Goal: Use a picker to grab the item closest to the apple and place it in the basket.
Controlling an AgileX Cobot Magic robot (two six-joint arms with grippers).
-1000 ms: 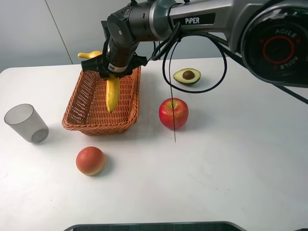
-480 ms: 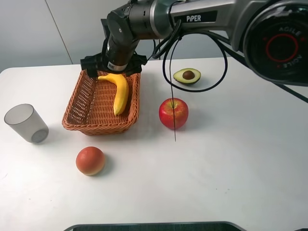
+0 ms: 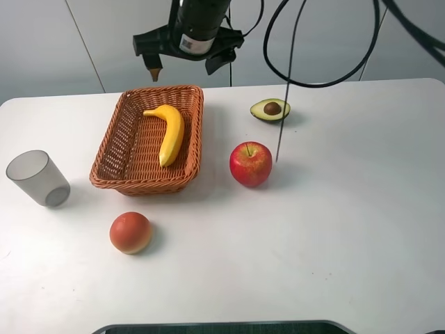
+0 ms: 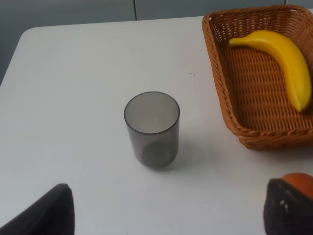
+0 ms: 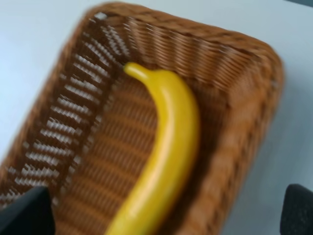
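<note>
The yellow banana (image 3: 169, 132) lies inside the wicker basket (image 3: 139, 185), curved along its right half. High above the basket's far rim hangs my right gripper (image 3: 182, 72), open and holding nothing. Its wrist view looks straight down on the banana (image 5: 164, 161) and the basket (image 5: 234, 63), slightly blurred, with both dark fingertips (image 5: 24, 213) at the corners. To the right of the basket stands the red apple (image 3: 250, 163). My left gripper (image 4: 166, 215) is open and empty over the table near a cup, and does not show in the high view.
A halved avocado (image 3: 270, 109) lies behind the apple. An orange-red round fruit (image 3: 130, 232) sits in front of the basket. A grey translucent cup (image 3: 38, 179) stands at the left. A black cable (image 3: 279, 132) dangles from the right arm beside the apple.
My right gripper let go of the banana, which dropped flat into the basket. The gripper then rose well above the basket, and the dangling cable swung right.
</note>
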